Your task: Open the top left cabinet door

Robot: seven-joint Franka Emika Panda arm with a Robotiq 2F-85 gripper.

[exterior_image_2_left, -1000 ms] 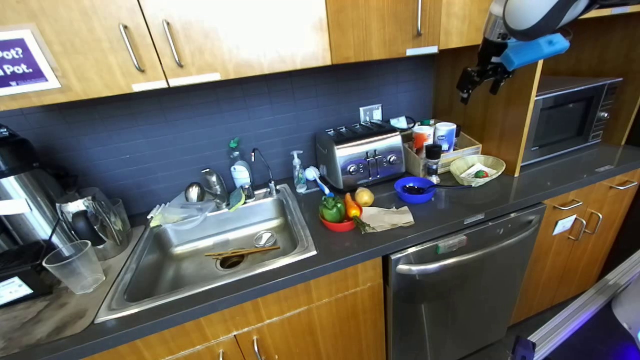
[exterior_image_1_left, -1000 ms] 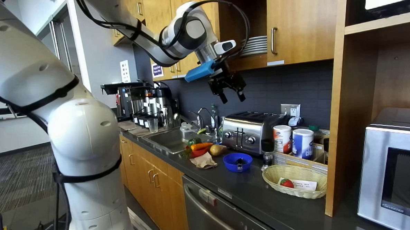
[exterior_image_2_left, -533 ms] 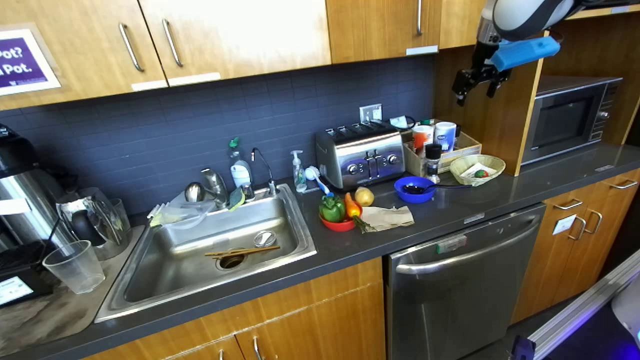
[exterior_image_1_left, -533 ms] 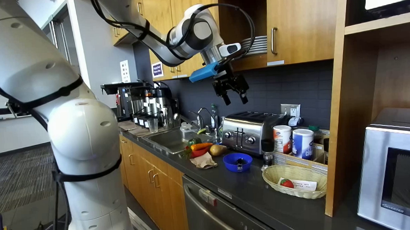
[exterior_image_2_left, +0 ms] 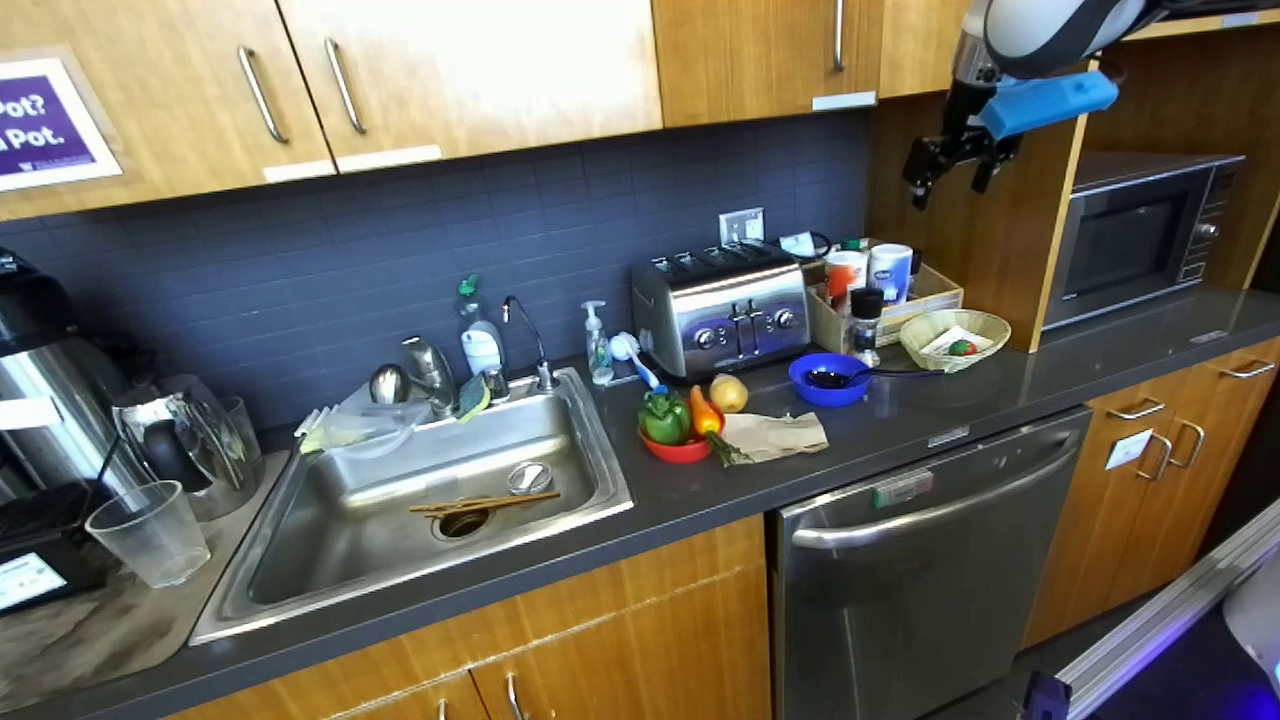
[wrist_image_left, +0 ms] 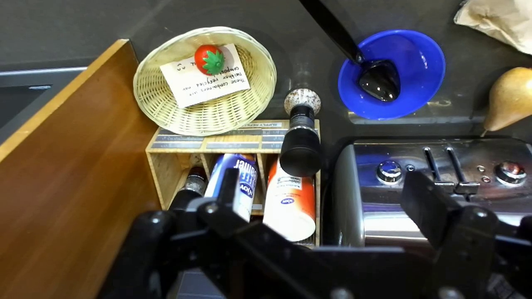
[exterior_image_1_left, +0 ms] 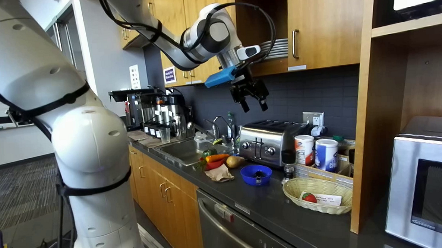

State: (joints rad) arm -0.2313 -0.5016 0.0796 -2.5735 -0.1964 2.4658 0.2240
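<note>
The top left cabinet door (exterior_image_2_left: 755, 60) is honey-brown wood, its slim silver handle (exterior_image_2_left: 838, 35) near the right edge. In an exterior view its cabinet interior (exterior_image_1_left: 278, 17) is uncovered, a stack of plates (exterior_image_1_left: 275, 49) inside, so the door stands swung out. My gripper (exterior_image_1_left: 254, 107) hangs below and in front of that cabinet, pointing down above the toaster, apart from door and handle. In the wrist view the gripper (wrist_image_left: 322, 180) has its fingers wide apart with nothing held; the door is out of that view.
The matching door (exterior_image_1_left: 328, 26) beside the opening is closed. A wooden side panel (wrist_image_left: 79, 178) rises next to the microwave (exterior_image_2_left: 1130, 230). Below my gripper are the toaster (exterior_image_1_left: 268, 140), canisters (wrist_image_left: 289, 203), a blue bowl (wrist_image_left: 428, 74) and a wicker basket (wrist_image_left: 153, 99).
My arm and gripper have shifted slightly right and down in an exterior view, with hardly any motion in the last half second. The gripper stays open; the doors have not moved.
</note>
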